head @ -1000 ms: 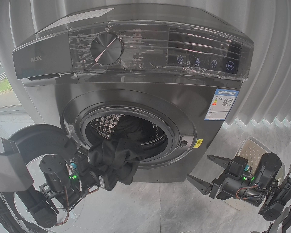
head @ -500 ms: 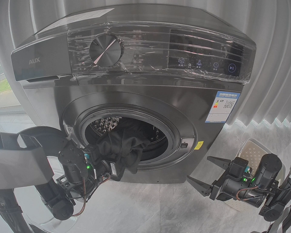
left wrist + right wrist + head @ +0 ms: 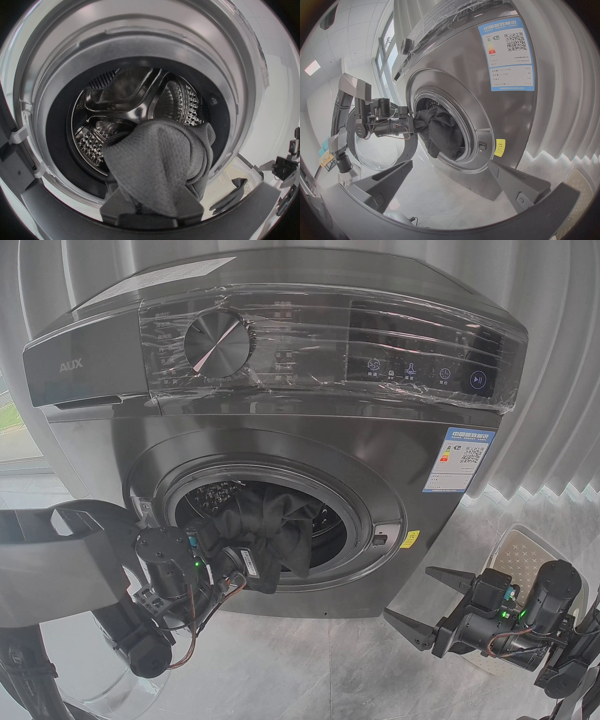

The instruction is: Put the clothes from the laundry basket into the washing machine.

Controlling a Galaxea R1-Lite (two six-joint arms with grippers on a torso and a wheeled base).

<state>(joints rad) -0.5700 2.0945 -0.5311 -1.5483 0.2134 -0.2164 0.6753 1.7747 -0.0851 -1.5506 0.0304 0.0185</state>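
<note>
As the left gripper [image 3: 242, 557], lower left, clamps a black garment [image 3: 275, 527] at the washing machine [image 3: 300, 421] mouth, the right gripper [image 3: 409, 592] hangs lower right, fingers apart.

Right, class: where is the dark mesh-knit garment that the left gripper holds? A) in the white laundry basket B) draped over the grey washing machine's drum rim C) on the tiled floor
B: held by the left gripper, the dark garment drapes over the grey washing machine rim.

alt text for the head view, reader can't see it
The left gripper holds a black garment in the open mouth of the washing machine, its end hanging over the rim. The right gripper hangs open beside a white laundry basket.
</note>
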